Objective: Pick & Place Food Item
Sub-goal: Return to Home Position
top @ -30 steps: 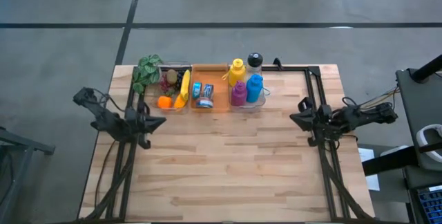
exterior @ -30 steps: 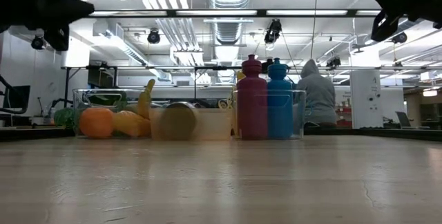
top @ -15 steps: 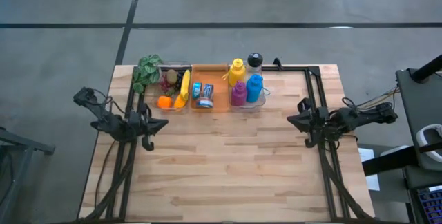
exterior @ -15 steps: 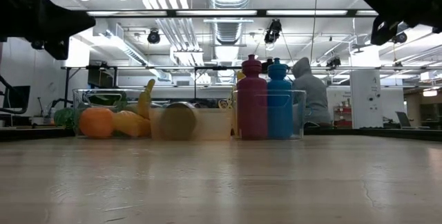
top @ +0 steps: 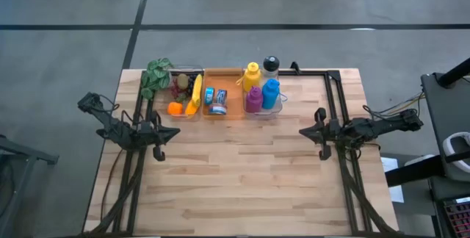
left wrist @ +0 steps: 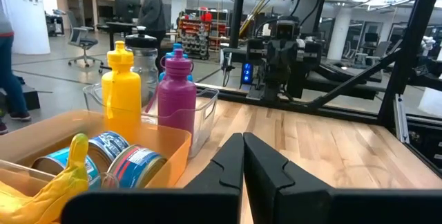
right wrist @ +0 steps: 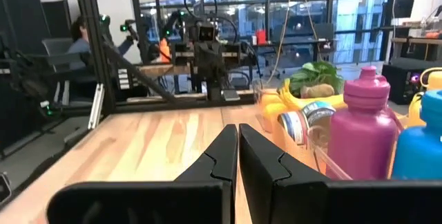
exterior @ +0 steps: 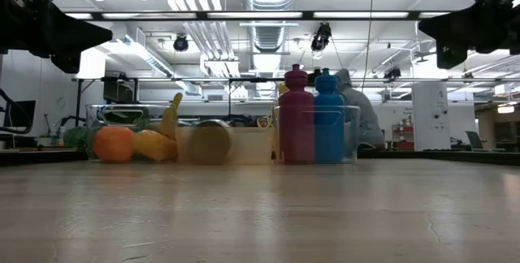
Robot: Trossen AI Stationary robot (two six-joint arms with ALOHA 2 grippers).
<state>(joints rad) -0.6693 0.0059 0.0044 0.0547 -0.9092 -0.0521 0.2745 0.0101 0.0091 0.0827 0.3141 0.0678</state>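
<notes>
Three bins stand in a row at the table's far middle. A clear bin [top: 183, 95] holds an orange [top: 174, 109], a banana [top: 196, 95] and other fruit. An orange bin [top: 217, 102] holds cans [left wrist: 131, 165]. My left gripper [top: 175, 130] hovers shut above the table's left side, level, pointing toward the middle and nearer than the fruit bin. My right gripper [top: 302, 132] hovers shut at the right side, level, facing the left one. In both wrist views the fingertips [left wrist: 243, 141] [right wrist: 237, 133] meet with nothing between them.
A clear bin [top: 262, 98] with yellow, pink, blue and clear bottles stands right of the cans. A leafy green [top: 156, 75] lies at the far left corner. Black frame rails [top: 334, 91] run along the table's sides and far right. Bare wood [top: 242, 172] fills the near half.
Both grippers have sunk a little, still shut. The right one has tipped toward level and reaches slightly farther toward the table's middle. A person in a grey hood in the room behind has walked left.
</notes>
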